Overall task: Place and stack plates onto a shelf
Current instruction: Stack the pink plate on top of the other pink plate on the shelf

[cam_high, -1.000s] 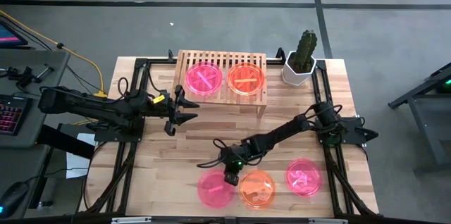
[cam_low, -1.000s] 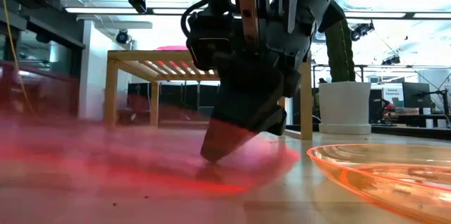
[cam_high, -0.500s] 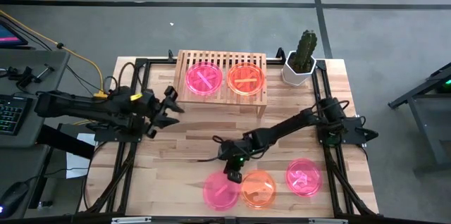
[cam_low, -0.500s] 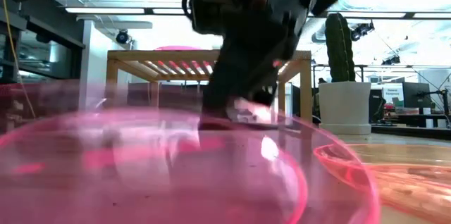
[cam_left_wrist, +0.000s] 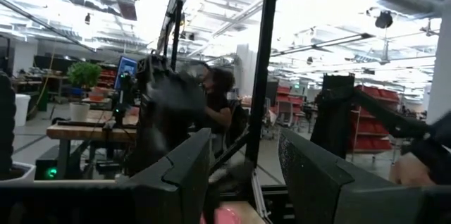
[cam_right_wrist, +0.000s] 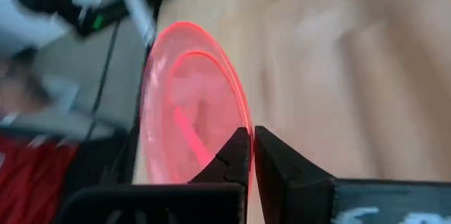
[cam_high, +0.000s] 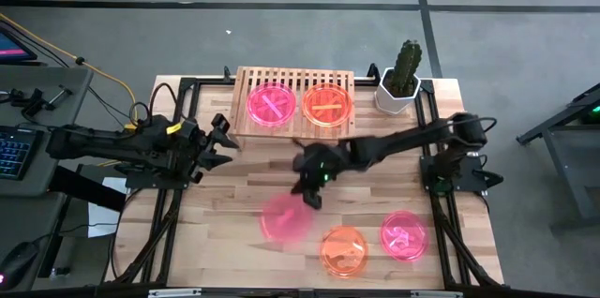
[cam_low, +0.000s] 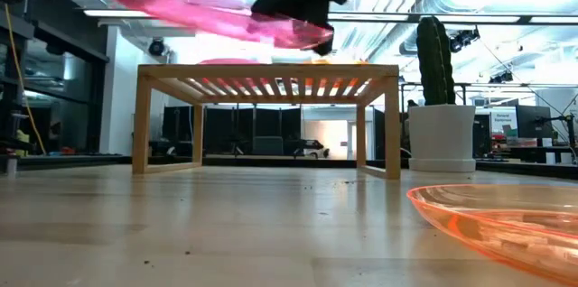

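Note:
My right gripper [cam_high: 310, 195] hovers over the table's middle, shut on a neon pink plate [cam_high: 284, 220], which also shows high up in the low view [cam_low: 194, 5]. The light-wood slatted shelf [cam_high: 246, 82] stands on its short legs at the far edge and carries one pink plate [cam_high: 272, 105] and one orange plate [cam_high: 328, 104] side by side. An orange plate [cam_high: 343, 250] and a squiggle-marked pink plate [cam_high: 403, 235] lie flat near the near edge. My left gripper [cam_high: 217, 143] waits open, left of the shelf. My right gripper pinches the pink plate's rim [cam_right_wrist: 243, 122] between its two fingers, which slant down from above and from the right. The plate is lifted clear of the table. It juts out from the fingers toward the near left, tilted, as the low view shows.
A cactus in a white pot [cam_high: 401, 81] stands at the shelf's right end. Black frame rails run along both table sides. Bare wood lies between the shelf and the near plates. A person sits at a desk beyond the table in the left wrist view [cam_left_wrist: 218, 101].
My right gripper has risen from the near edge and swung toward the shelf, carrying the pink plate, which first tipped up off the table and now hangs clear above it. My left gripper has drawn back toward the table's left edge.

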Robot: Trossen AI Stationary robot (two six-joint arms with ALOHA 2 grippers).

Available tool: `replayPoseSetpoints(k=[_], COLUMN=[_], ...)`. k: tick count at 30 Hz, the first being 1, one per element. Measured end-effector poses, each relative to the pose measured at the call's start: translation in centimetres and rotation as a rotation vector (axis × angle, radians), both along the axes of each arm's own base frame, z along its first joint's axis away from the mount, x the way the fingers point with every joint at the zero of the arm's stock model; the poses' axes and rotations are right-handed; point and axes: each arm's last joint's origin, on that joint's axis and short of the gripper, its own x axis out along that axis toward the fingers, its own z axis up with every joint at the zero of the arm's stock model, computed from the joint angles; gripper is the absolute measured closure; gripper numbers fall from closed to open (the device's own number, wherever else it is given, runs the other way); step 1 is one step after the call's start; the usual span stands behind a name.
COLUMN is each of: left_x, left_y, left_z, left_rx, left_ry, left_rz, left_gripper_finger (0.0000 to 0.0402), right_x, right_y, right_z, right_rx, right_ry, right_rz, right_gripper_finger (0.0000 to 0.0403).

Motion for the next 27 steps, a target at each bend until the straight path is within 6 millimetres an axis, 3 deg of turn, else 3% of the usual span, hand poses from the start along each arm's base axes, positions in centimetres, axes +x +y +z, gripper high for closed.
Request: replayPoseSetpoints(k=[9,17,22,27], left_x=[0.0,0.0,0.1,0.2], left_y=[0.0,0.1,0.1,0.1], left_z=[0.0,0.0,-0.1,-0.1], left_rx=[0.020,0.019,0.030,0.034], left_ry=[-0.007,-0.005,-0.004,-0.001], left_rz=[0.021,0.027,0.031,0.060], left_gripper_finger=[0.0245,0.0245,0.0245,0.0245], right_x=[-1.5,-2.8,-3.7,-3.2], right_y=[-9.3,-17.6,-20.1,-20.3], right_z=[6.3,7.2,7.1,6.2], right_rx=[-0.087,-0.014,-0.006,0.016], right_ry=[-0.308,-0.405,-0.404,-0.382], right_rz=[-0.349,-0.641,-0.749,-0.761], right_gripper_finger=[0.0403,0.0403,0.0403,0.0403])
